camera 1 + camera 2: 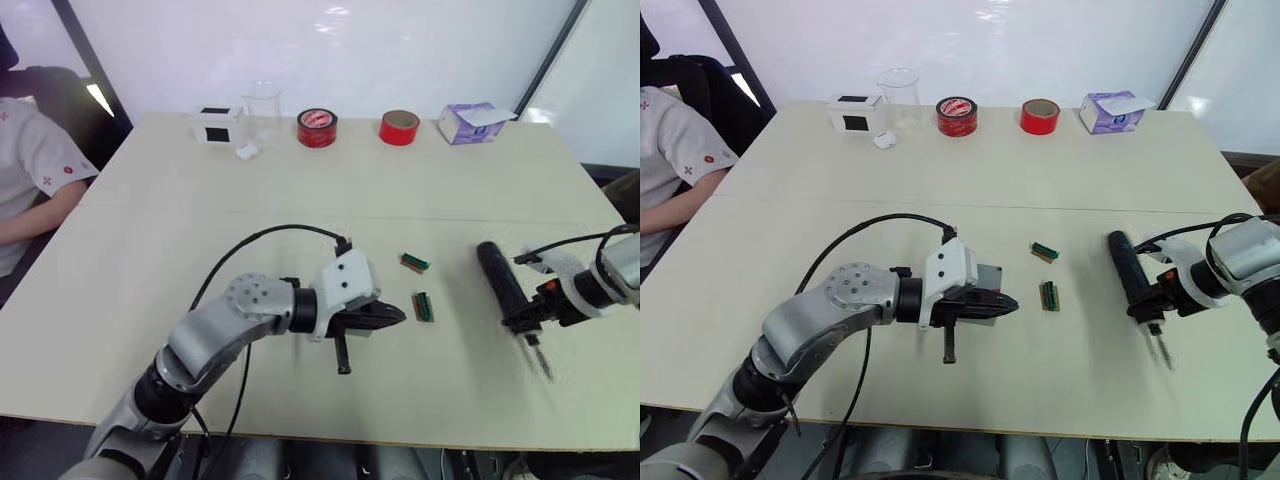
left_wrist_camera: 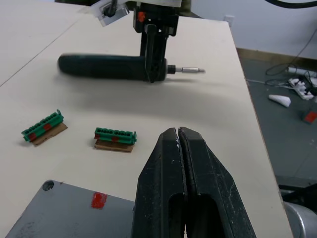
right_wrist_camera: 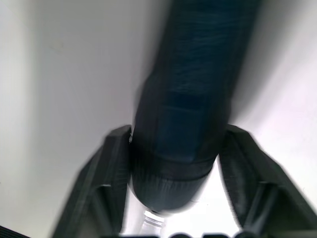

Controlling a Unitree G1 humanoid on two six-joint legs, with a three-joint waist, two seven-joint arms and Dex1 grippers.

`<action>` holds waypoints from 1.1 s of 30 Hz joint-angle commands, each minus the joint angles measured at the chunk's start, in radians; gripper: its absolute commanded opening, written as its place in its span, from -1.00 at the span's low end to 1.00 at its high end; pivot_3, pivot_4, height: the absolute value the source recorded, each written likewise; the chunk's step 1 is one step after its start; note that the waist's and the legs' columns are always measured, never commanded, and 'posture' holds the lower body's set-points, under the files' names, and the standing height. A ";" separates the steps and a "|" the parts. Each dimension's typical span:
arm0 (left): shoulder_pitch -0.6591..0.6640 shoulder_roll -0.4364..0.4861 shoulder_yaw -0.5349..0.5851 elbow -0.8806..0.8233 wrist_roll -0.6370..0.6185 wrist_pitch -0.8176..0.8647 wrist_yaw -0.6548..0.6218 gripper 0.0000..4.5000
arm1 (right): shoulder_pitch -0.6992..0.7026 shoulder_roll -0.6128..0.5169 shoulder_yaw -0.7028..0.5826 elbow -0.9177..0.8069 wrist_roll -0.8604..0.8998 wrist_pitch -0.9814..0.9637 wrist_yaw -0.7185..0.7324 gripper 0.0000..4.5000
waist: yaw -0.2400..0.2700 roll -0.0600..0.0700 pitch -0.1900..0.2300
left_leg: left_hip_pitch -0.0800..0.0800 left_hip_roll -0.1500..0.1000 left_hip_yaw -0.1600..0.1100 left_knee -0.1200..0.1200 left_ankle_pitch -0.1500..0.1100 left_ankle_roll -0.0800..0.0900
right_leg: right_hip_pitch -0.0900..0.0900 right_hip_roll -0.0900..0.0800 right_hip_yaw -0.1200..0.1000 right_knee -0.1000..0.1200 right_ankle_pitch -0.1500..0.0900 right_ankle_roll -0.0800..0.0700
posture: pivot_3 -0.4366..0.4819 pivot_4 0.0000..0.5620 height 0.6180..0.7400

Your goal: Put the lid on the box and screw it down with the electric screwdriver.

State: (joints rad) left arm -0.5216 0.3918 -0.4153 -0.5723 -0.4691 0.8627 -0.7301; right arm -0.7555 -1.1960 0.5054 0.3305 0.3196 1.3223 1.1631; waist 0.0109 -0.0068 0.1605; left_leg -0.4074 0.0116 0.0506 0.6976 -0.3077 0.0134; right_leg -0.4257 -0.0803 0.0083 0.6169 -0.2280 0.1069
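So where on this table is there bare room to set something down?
The widest bare stretch runs across the middle of the table, between the back row (white box, beaker, two tape rolls, tissue box) and the arms. Crowded: the near centre, with the left claw, green strips and screwdriver in the right claw.

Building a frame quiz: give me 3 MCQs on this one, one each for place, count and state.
1. Where does the electric screwdriver lie?
A. by the tape rolls
B. at the right gripper
C. beside the person

2. How many small green strips lie on the table?
A. one
B. two
C. four

3. How are the left gripper fingers?
A. closed together
B. wide apart
C. around a strip

Answers: 1 B, its fingers flank the black barrel. 2 B, two lie between the arms. 3 A, the wrist view shows them pressed together.
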 commanded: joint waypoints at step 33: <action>-0.145 0.143 0.039 0.373 0.123 -0.203 -0.261 -1.00 | 0.269 0.934 -0.863 -0.783 0.450 -0.391 -0.599 -0.19 | -0.005 0.004 0.003 | -0.001 -0.002 -0.001 -0.004 0.003 -0.004 | -0.002 -0.001 -0.002 0.000 0.004 0.005 | -0.05 -0.47 1.00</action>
State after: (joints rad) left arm -0.6456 0.5428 -0.3640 -0.1935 -0.3616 0.6814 -0.9793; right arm -0.4861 -0.2562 -0.3770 -0.3956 0.7721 1.0108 0.5560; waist 0.0063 -0.0023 0.1636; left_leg -0.4085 0.0098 0.0499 0.6933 -0.3051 0.0090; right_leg -0.4280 -0.0809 0.0067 0.6174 -0.2236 0.1115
